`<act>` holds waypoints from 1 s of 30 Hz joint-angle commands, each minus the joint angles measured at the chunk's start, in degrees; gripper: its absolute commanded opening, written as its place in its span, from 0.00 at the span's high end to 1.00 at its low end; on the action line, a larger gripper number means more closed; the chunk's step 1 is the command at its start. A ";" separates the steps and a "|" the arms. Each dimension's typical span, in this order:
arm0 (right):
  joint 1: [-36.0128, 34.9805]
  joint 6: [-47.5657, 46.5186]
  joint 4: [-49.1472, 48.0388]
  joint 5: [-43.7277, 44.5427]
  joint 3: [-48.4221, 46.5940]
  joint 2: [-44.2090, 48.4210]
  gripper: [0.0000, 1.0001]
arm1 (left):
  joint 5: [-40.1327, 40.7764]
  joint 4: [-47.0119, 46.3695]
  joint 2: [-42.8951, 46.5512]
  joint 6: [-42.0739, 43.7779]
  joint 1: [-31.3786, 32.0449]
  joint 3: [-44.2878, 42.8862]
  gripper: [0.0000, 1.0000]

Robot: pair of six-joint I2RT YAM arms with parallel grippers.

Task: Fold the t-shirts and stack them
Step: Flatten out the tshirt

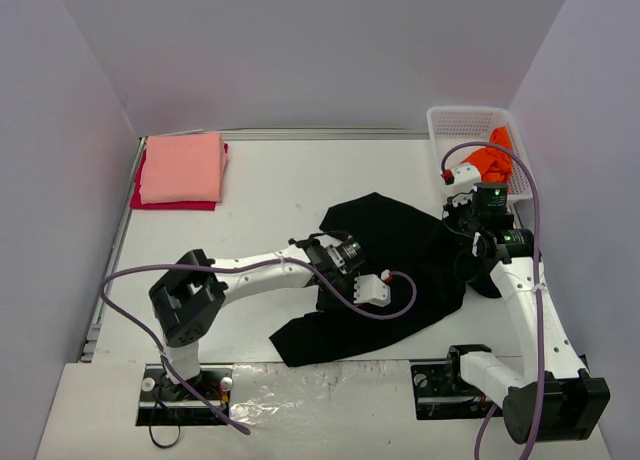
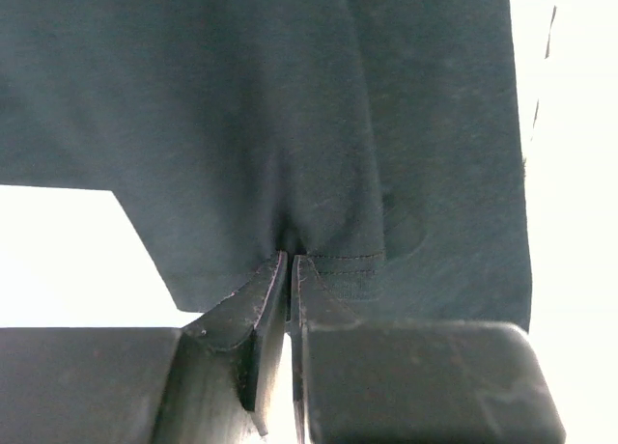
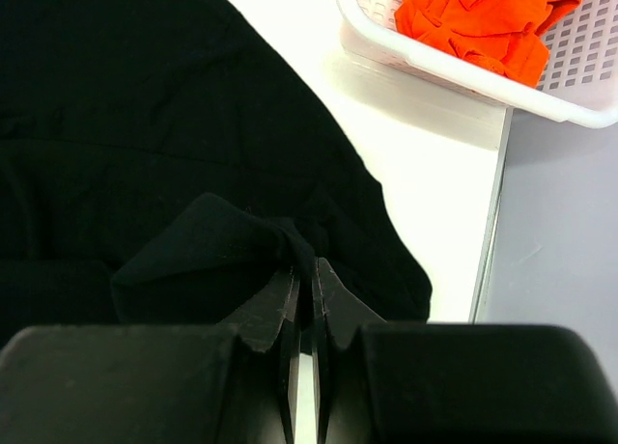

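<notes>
Nearby, we see the white mesh basket (image 1: 433, 140) holding the orange t-shirt (image 1: 492, 160) at the far right corner of the surface (image 1: 270, 180), and the pink t-shirt (image 1: 182, 167) stacked on the red t-shirt (image 1: 175, 205) at the far left corner. Our left end effector (image 2: 290, 261) pinches the hem of the black t-shirt (image 1: 400, 240) mid-surface, arm stretched low. Our right end effector (image 3: 301, 270) is clamped on a raised fold of it.

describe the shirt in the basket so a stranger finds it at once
At the table's far right corner stands a white mesh basket. The bright orange shirt lies crumpled inside it, the only shirt in a container: the black shirt spread mid-table, the pink shirt folded atop the red shirt far left.
</notes>
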State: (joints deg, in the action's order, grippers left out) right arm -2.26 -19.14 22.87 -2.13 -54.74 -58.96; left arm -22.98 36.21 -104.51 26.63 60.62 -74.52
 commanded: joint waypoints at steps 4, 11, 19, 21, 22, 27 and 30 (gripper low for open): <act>0.33 -0.46 -1.43 1.69 -0.80 -0.54 1.00 | 3.12 4.57 8.44 1.84 -6.82 -5.90 0.98; 0.33 -0.20 -1.51 1.17 -1.77 -1.51 1.00 | 4.17 5.46 12.57 2.81 -10.79 -5.73 0.92; 0.33 0.15 -1.34 1.43 -1.42 -0.81 1.00 | 4.79 3.70 12.93 2.90 -11.14 -1.95 0.98; 0.33 0.15 -1.34 1.69 -1.07 -0.37 1.00 | 4.79 3.17 13.28 2.90 -11.75 -1.51 0.98; 0.33 0.06 -1.34 1.95 -1.07 -0.28 1.00 | 5.83 2.99 13.54 2.99 -11.93 -1.24 0.98; 0.33 -0.72 -1.52 4.24 -2.03 -0.80 1.00 | 15.06 -1.83 14.86 -0.07 -15.79 -0.89 0.98; 0.33 -1.17 -1.51 5.82 -4.83 -2.56 1.00 | 16.48 -3.33 16.00 -4.64 -22.28 -3.25 0.98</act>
State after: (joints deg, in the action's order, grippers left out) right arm -2.26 -19.62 22.87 0.51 -55.20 -60.38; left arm -12.16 35.27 -92.90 26.65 44.01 -75.11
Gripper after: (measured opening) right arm 0.016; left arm 0.032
